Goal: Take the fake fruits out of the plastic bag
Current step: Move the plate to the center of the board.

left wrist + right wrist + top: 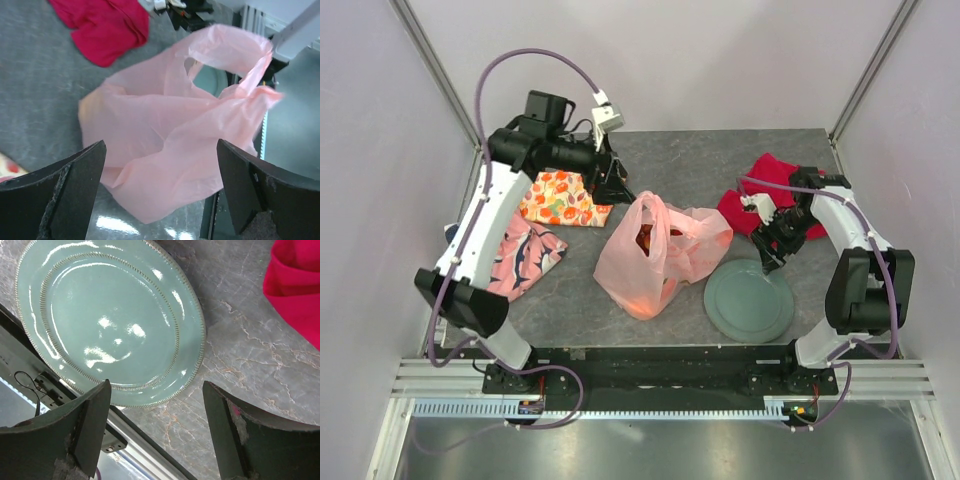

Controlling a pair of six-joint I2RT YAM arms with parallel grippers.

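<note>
The pale-pink plastic bag (655, 255) lies in the middle of the table, its handles standing up. Red and orange fake fruits (645, 240) show dimly through its mouth and wall. In the left wrist view the bag (170, 145) fills the middle, between my open fingers, and no fruit shows. My left gripper (613, 188) is open and empty, above the table just behind and left of the bag. My right gripper (770, 258) is open and empty, hovering over the table by the far right rim of the green plate (748, 300).
The green plate (107, 320) lies empty right of the bag. A red cloth (760, 195) lies behind it. A fruit-printed cloth (560, 198) and a pink-and-navy cloth (525, 255) lie at the left. The table's front rail (650, 355) is near.
</note>
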